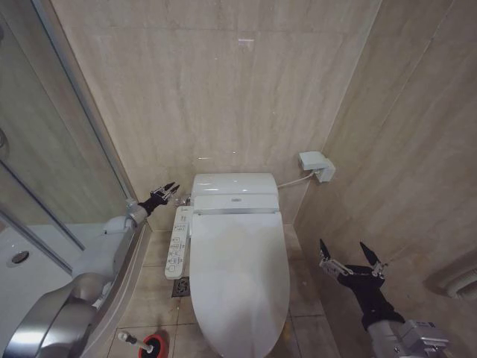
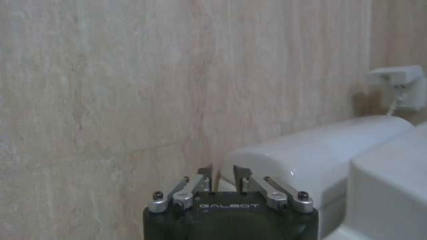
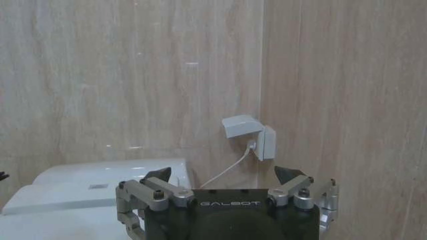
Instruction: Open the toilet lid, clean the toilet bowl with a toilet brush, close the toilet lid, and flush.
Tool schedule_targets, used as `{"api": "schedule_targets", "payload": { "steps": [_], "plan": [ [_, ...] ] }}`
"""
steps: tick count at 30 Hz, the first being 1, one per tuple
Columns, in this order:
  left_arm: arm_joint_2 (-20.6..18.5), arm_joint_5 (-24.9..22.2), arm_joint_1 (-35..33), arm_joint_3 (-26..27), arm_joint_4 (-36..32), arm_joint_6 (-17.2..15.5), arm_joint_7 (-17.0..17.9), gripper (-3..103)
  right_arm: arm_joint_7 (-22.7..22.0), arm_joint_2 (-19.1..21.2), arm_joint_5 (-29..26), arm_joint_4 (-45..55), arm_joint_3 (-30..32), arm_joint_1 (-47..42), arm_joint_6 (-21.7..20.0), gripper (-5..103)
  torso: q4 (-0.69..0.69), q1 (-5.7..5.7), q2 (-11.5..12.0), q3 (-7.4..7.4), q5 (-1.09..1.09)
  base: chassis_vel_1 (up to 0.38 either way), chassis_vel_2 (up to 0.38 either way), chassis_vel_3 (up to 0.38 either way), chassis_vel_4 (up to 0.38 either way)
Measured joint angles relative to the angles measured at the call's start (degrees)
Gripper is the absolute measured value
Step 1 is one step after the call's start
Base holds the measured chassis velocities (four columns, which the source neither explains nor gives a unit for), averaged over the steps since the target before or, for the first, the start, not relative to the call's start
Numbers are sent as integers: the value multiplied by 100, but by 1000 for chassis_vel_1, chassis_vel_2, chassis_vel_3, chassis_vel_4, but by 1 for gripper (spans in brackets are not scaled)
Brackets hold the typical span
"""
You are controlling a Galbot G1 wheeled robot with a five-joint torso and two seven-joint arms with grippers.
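Glossy white oval plastic toilet lid (image 1: 240, 276) lies shut over the bowl, long axis running toward the robot. Left gripper (image 1: 168, 191), jaws slightly parted and empty, hovers beside the tank, nearer the lid's hinge end. Right gripper (image 1: 350, 258) waits wide open near the right wall.

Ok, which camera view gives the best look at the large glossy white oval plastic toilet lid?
The head view: the large glossy white oval plastic toilet lid lies closed there, seen whole from above. The right wrist view catches just its rear edge beneath the tank; the left wrist view shows a white corner that I cannot tell is the lid.
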State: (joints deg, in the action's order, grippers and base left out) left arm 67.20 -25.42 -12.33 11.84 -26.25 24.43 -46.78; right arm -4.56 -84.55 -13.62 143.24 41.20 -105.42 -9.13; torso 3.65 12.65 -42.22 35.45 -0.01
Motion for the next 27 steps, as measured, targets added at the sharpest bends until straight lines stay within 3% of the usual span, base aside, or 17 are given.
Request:
{"api": "schedule_targets", "payload": {
  "steps": [1,8,9,27],
  "plan": [
    [-31,1,29,-44,55,27,-115,19,0,0,0,-1,0,0,0,100,0,0,0,0,0,0,0,0,0],
    [-47,57,93,-151,237,138,-471,19,0,0,0,0,0,0,0,100,1,-1,0,0,0,0,0,0,0],
    [-30,89,103,-155,275,161,-507,0,0,0,0,0,0,0,0,100,1,-1,0,0,0,0,0,0,0],
    [51,447,214,-2,878,325,-883,0,0,0,0,0,0,0,0,100,1,-1,0,0,1,0,0,0,0]
  ]
}}
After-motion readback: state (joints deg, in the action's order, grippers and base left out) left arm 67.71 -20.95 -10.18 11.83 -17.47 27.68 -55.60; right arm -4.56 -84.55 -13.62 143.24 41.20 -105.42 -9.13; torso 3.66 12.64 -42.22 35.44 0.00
